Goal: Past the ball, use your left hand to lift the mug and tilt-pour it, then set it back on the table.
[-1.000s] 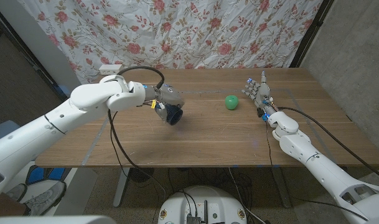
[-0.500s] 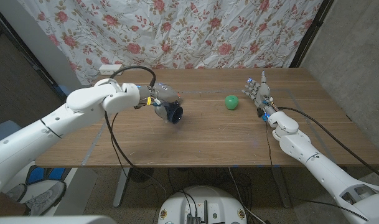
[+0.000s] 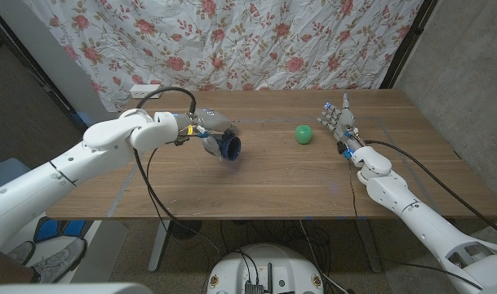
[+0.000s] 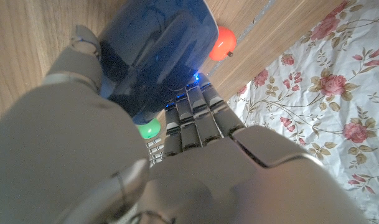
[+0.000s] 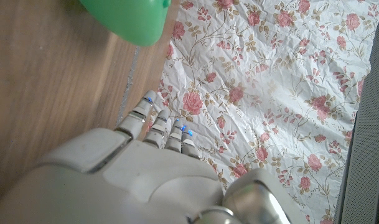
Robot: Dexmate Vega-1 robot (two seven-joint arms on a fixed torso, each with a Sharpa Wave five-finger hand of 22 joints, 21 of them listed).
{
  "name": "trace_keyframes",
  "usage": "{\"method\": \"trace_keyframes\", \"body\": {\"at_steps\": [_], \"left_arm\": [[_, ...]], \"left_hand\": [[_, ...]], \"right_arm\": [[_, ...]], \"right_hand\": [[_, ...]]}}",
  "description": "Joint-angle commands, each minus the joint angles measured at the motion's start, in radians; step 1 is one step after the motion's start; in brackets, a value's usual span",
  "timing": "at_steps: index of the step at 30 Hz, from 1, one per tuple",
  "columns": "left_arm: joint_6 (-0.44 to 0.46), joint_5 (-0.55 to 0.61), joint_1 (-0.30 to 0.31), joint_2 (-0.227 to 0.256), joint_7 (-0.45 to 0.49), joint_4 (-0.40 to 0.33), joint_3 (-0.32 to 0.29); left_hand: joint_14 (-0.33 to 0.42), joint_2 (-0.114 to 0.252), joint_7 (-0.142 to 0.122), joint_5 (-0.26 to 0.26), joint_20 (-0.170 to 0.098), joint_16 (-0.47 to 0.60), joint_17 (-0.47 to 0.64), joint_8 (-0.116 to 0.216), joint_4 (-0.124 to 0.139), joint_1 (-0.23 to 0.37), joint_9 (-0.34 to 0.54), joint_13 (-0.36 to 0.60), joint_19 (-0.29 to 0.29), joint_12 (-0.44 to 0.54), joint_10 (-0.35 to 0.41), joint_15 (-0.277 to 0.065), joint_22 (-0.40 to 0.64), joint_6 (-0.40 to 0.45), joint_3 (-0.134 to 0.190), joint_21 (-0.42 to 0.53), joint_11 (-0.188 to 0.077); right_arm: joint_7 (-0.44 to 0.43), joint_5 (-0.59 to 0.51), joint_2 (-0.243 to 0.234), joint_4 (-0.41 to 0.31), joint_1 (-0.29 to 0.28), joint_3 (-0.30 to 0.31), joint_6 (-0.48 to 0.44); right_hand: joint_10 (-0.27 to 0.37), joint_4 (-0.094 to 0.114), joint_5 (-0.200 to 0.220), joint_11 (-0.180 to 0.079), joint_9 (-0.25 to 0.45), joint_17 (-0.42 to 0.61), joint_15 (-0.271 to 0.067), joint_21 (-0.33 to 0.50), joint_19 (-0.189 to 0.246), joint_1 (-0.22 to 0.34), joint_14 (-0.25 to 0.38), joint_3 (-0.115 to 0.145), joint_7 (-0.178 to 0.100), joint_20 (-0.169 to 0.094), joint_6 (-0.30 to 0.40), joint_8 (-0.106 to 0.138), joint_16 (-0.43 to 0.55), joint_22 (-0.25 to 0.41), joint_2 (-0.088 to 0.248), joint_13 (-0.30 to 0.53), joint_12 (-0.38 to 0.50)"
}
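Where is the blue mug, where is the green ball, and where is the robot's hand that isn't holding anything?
mug (image 3: 228, 147), head view, on its dark blue side near the open mouth.
ball (image 3: 303, 134), head view, on the middle of its green surface.
right hand (image 3: 339, 118), head view, on the palm below the spread fingers.

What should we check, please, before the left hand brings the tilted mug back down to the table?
1. Hold: left hand grips the blue mug - ok.
2. Mug state: tipped on its side, mouth facing toward the green ball, off the wood - ok for the pour step.
3. Landing spot: bare table under the mug - ok.
4. Ball clearance: ball sits apart from the mug - ok.
5. Right hand: open, standing beyond the ball, out of the way - ok.
6. Mug contents: cannot tell.
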Motion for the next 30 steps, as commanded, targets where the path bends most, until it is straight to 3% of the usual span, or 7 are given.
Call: {"method": "trace_keyframes", "body": {"at_steps": [1,30], "left_arm": [[0.026,-0.126,0.038,-0.009,0.088,0.039,-0.013],[-0.009,-0.410,0.128,-0.068,0.291,0.166,-0.018]], "left_hand": [[0.072,0.271,-0.107,0.006,0.000,-0.002,0.002,0.277,0.011,-0.015,0.002,0.196,0.011,0.004,0.228,-0.191,0.002,0.129,0.034,0.003,-0.209],[0.074,0.271,-0.105,0.003,0.001,-0.016,-0.007,0.274,0.006,-0.023,-0.011,0.193,0.011,-0.005,0.231,-0.185,0.002,0.134,0.043,0.000,-0.209]], "right_arm": [[0.000,0.000,0.000,0.000,0.000,0.000,-0.001],[0.000,0.000,0.000,-0.001,0.000,0.000,-0.001]], "right_hand": [[0.004,0.005,0.008,-0.003,0.005,0.004,-0.006,0.005,0.004,-0.008,0.009,-0.002,-0.002,-0.001,0.007,0.005,0.005,0.002,0.049,0.004,0.006],[0.002,0.005,0.008,-0.003,0.005,0.004,-0.006,0.005,0.003,-0.008,0.009,-0.003,-0.002,-0.001,0.006,0.005,0.005,0.002,0.049,0.004,0.005]]}}
